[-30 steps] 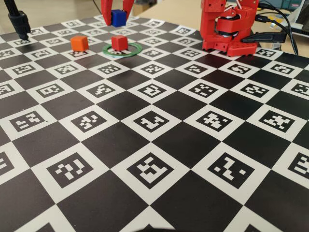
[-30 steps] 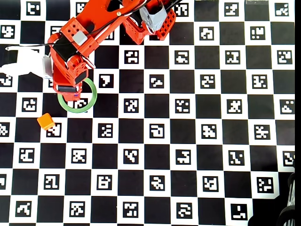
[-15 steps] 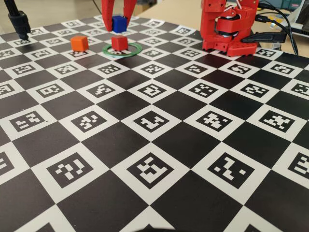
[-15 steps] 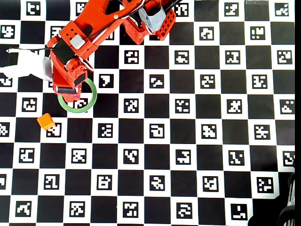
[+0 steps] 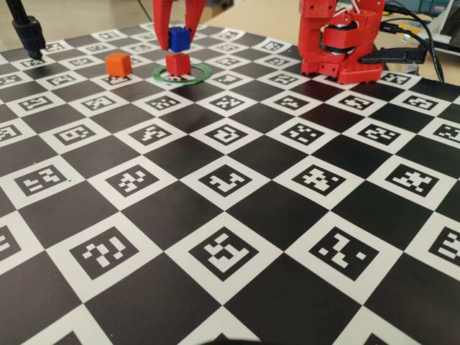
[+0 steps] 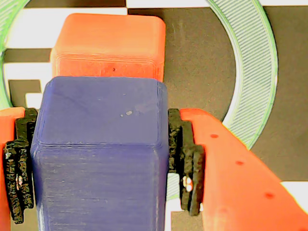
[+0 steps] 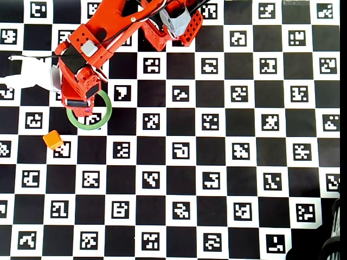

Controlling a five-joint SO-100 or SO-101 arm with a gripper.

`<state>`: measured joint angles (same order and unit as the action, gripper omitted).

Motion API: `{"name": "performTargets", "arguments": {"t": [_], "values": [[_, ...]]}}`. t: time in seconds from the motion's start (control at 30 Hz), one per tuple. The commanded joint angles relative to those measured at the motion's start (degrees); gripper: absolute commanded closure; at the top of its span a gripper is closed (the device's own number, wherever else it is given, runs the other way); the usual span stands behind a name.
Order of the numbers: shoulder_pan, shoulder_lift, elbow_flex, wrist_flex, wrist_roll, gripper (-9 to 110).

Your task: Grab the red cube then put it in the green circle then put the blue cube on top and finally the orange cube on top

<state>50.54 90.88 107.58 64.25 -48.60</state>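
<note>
In the fixed view the red cube (image 5: 177,63) sits inside the green circle (image 5: 203,70) at the back of the board, a little left of centre. My gripper (image 5: 177,44) is shut on the blue cube (image 5: 178,38) and holds it straight above the red cube, very close; contact cannot be told. The wrist view shows the blue cube (image 6: 101,154) clamped between black pads (image 6: 185,159), with the red cube (image 6: 110,45) and the green circle (image 6: 260,72) beneath. The orange cube (image 5: 118,63) rests to the left, outside the circle. In the overhead view the arm hides the red and blue cubes; the green circle (image 7: 89,125) and orange cube (image 7: 53,140) show.
The red robot base (image 5: 338,43) stands at the back right of the checkered marker board (image 5: 230,180), with cables beyond it. A black stand (image 5: 29,32) rises at the back left. A white object (image 7: 27,73) lies left of the arm in the overhead view.
The gripper has come down with the blue cube, from well above the red cube to just over its top. The red and orange cubes have not moved.
</note>
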Motion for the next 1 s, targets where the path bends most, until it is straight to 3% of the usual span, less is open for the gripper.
{"name": "performTargets", "arguments": {"t": [0.0, 0.97], "values": [[0.4, 1.2, -0.4, -0.7, -0.3, 100], [0.2, 0.0, -0.1, -3.1, 0.4, 100]]}}
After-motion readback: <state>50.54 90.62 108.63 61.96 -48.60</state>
